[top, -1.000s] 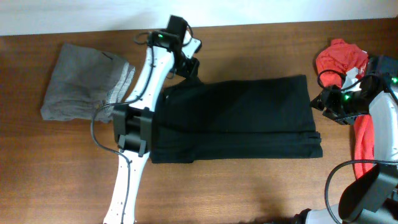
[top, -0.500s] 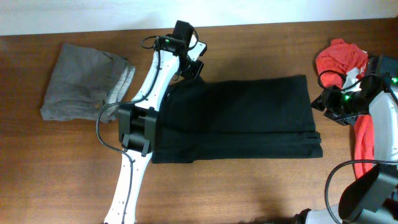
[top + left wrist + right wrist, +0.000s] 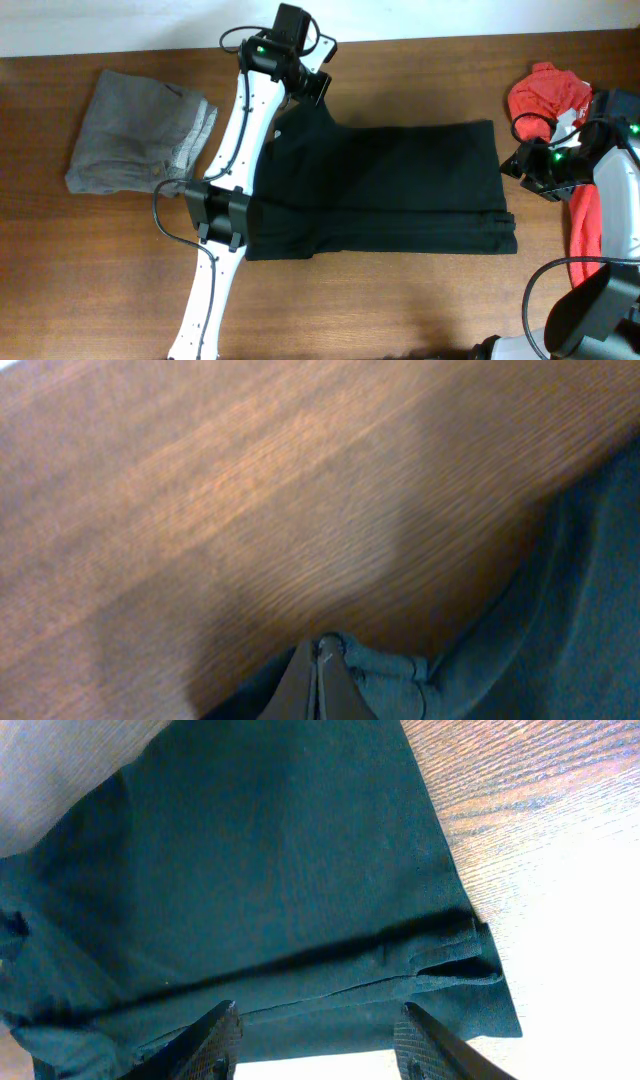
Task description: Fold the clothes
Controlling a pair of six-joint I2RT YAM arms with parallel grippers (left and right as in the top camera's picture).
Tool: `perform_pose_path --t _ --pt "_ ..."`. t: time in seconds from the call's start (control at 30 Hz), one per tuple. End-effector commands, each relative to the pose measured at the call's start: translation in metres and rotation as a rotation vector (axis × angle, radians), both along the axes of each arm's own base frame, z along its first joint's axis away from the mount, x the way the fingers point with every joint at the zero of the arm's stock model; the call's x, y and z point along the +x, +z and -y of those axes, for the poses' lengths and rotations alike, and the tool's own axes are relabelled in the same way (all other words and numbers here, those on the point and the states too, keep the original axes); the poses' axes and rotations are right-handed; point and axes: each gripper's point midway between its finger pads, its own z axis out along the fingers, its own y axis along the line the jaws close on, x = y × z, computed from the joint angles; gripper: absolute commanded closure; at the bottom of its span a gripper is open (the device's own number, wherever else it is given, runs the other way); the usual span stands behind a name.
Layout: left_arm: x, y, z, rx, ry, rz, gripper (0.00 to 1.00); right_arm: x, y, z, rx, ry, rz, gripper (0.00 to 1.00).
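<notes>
Folded black T-shirt (image 3: 390, 190) lies centrally on the wooden table (image 3: 400, 310), with the grey garment (image 3: 140, 135) at left and the red shirt (image 3: 545, 95) at right. The left gripper (image 3: 316, 90) pinches the T-shirt's raised far-left corner, jaws closed on fabric. The right gripper (image 3: 515, 166) hovers at its right edge, jaws parted, holding nothing.

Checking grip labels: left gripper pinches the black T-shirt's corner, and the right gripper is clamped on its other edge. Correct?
Not quite. The left gripper does pinch the black T-shirt, but the right gripper is open and holds nothing, as the right wrist view shows.
</notes>
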Motion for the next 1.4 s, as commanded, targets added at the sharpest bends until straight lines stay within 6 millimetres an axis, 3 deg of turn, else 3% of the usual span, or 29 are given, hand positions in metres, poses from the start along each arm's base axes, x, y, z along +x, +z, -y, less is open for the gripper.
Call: perform_pose_path --t 0.0,0.03,0.1,0.17,0.23,0.3,0.37,0.43,0.6,0.77,0.83,0.87,0.9,1.0,1.1,1.27,1.37 --pt "0.0 0.018 0.009 -0.028 -0.012 0.04 0.83 0.001 0.01 0.003 -0.021 0.0 0.022 0.46" --pt "-0.001 0.017 0.007 -0.018 -0.008 0.034 0.77 0.0 0.01 0.002 -0.019 0.0 0.019 0.46" --pt "0.002 0.01 -0.014 0.077 0.047 0.034 0.43 -0.001 0.009 0.002 -0.017 0.0 0.012 0.46" --pt "0.005 0.005 -0.04 0.175 0.107 0.038 0.36 -0.002 0.009 0.002 -0.016 0.0 0.011 0.46" --pt "0.003 0.001 -0.054 0.198 0.127 0.008 0.34 -0.002 0.009 0.002 -0.016 0.0 0.011 0.46" --pt "0.003 -0.01 -0.081 0.21 0.178 -0.046 0.34 -0.002 0.009 0.002 -0.016 0.0 0.011 0.46" --pt "0.004 -0.026 -0.1 0.188 0.217 -0.103 0.4 -0.002 0.009 0.002 -0.016 0.0 0.011 0.46" --pt "0.003 -0.042 -0.102 0.13 0.209 -0.159 0.46 -0.002 0.009 0.002 -0.016 0.0 0.011 0.46" --pt "-0.004 -0.088 -0.092 0.013 0.143 -0.277 0.5 -0.002 0.009 0.001 -0.015 0.0 0.008 0.46" --pt "-0.008 -0.098 -0.068 -0.062 0.078 -0.296 0.5 -0.002 0.009 0.001 -0.015 0.0 0.009 0.46" --pt "-0.011 -0.106 -0.065 -0.057 0.072 -0.311 0.55 -0.002 0.009 0.001 -0.015 0.0 0.009 0.46" --pt "-0.012 -0.109 -0.064 -0.055 0.07 -0.318 0.65 -0.002 0.009 0.001 -0.015 0.0 0.008 0.46" --pt "-0.012 -0.111 -0.064 -0.054 0.071 -0.32 0.81 -0.002 0.009 0.001 -0.015 0.0 0.009 0.46" --pt "-0.007 -0.104 -0.065 -0.061 0.073 -0.294 0.99 -0.001 0.009 0.002 -0.017 0.0 0.013 0.46" --pt "0.002 -0.083 -0.071 -0.075 0.083 -0.245 0.99 0.006 0.011 0.005 -0.031 -0.001 0.042 0.46" --pt "0.026 -0.002 -0.078 -0.159 0.11 -0.052 1.0 0.034 0.02 0.018 -0.085 -0.005 0.163 0.46" --pt "0.028 0.013 -0.077 -0.167 0.104 -0.018 1.0 0.047 0.02 0.021 -0.09 0.001 0.208 0.46"
